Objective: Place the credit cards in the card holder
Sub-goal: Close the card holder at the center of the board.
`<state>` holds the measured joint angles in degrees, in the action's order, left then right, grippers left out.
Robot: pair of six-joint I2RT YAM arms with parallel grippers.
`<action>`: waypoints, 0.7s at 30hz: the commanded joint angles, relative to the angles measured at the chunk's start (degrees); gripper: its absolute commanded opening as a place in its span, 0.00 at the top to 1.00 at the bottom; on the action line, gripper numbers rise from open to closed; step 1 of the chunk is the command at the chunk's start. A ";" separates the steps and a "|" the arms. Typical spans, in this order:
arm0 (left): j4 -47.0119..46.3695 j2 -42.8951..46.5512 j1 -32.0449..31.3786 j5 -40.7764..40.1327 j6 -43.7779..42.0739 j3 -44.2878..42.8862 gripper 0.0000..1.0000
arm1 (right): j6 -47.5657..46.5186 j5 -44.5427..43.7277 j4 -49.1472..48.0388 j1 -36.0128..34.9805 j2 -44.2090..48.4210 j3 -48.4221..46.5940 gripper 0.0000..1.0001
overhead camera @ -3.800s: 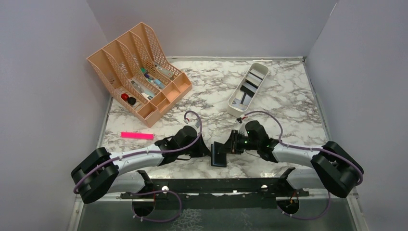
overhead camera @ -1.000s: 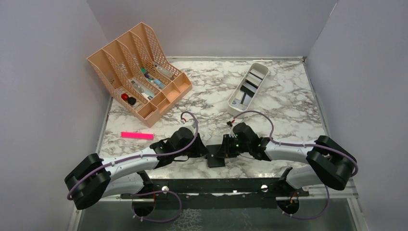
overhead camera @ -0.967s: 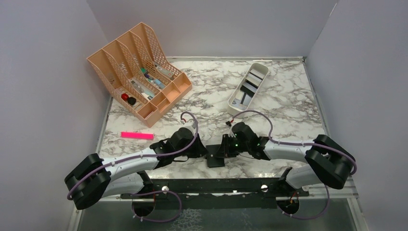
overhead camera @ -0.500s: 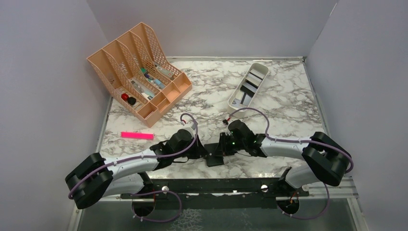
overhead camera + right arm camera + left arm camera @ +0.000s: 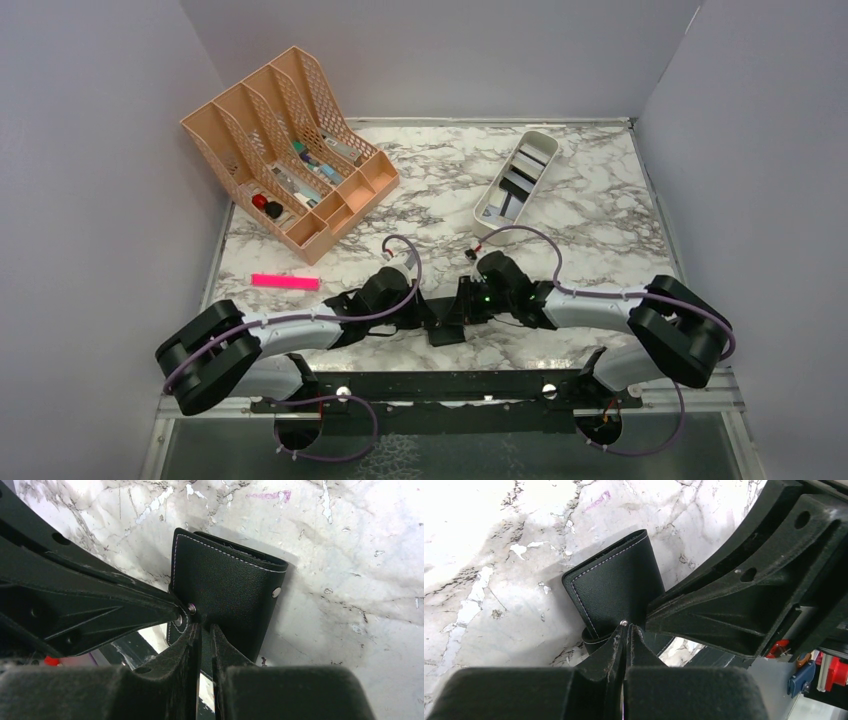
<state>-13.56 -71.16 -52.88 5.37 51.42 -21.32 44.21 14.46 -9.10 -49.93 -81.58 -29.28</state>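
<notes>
My left claw [image 5: 624, 630] is pinched shut on the holder [image 5: 611, 587] at its snap tab. My right claw [image 5: 204, 626] grips its flap from the other side, low at the near middle of the surface [image 5: 600, 225]. The cards [image 5: 517, 180] lie in the tray [image 5: 548, 142], well apart. I judge none are loaded yet.

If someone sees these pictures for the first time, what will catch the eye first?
The left gripper and the right gripper meet at the near middle of the table, both pinching a black card holder. A peach desk organizer stands at the far left, a white tray of cards at the far right.
</notes>
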 commanded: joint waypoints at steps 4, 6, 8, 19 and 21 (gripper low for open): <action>-3.08 -2.22 0.04 -0.25 -0.24 -1.84 1.00 | 0.59 -1.35 1.75 -0.41 1.94 2.11 0.82; -2.57 -2.04 0.06 -0.87 -0.35 -1.81 1.00 | 1.13 -0.66 1.73 -0.43 2.74 2.26 0.81; -2.08 -1.76 0.06 -1.41 -0.52 -1.65 1.00 | 2.59 0.24 1.08 -0.42 4.11 2.94 0.76; -1.29 -1.19 0.06 -2.77 -0.79 -1.01 1.00 | 11.07 4.36 -9.13 -0.43 5.09 6.40 0.68; -1.21 -0.98 0.05 -3.09 -0.79 -0.84 1.00 | 12.64 5.09 -11.78 -0.43 4.36 7.14 0.68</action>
<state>-14.61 -73.06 -52.88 4.19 51.37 -21.87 52.97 16.99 -14.33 -49.93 -75.75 -23.33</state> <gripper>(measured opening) 0.008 0.317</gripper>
